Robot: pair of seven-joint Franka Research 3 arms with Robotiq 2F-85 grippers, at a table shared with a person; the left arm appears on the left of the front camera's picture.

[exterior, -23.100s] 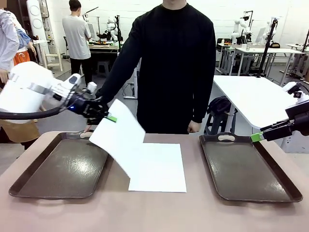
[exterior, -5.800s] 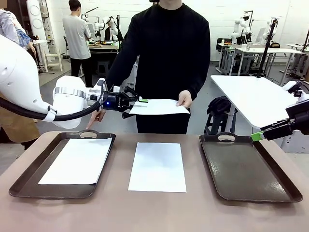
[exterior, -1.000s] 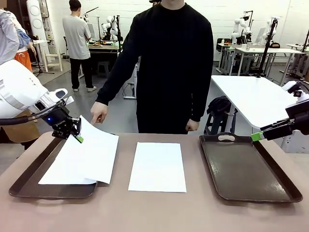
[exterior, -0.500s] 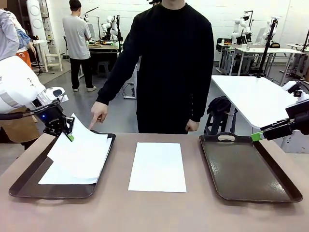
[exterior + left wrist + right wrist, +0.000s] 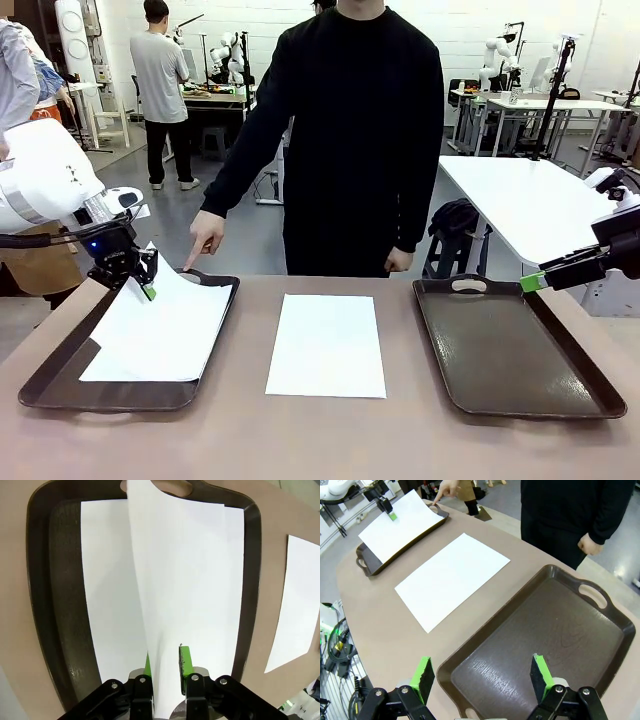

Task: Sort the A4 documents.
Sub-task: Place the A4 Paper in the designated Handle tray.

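Two A4 documents lie stacked in the left brown tray (image 5: 110, 403). The top sheet (image 5: 170, 318) has its near-left edge still raised, and that edge runs between the fingers of my left gripper (image 5: 143, 285). In the left wrist view the jaws of the left gripper (image 5: 165, 662) stand parted. The raised sheet (image 5: 200, 580) leans on one green pad with a gap to the other, over the lower sheet (image 5: 107, 580). A third sheet (image 5: 326, 345) lies flat on the table's middle. My right gripper (image 5: 482, 675) hangs open over the bare right tray (image 5: 545, 635).
A person in black stands at the far side, one hand (image 5: 203, 235) pointing a finger down at the left tray's far handle. The other hand (image 5: 402, 262) hangs near the right tray (image 5: 510, 350). White tables stand behind on the right.
The left gripper has swung left and down over the left tray, laying the sheet onto the one beneath. Its jaws have parted. The right arm has not moved.
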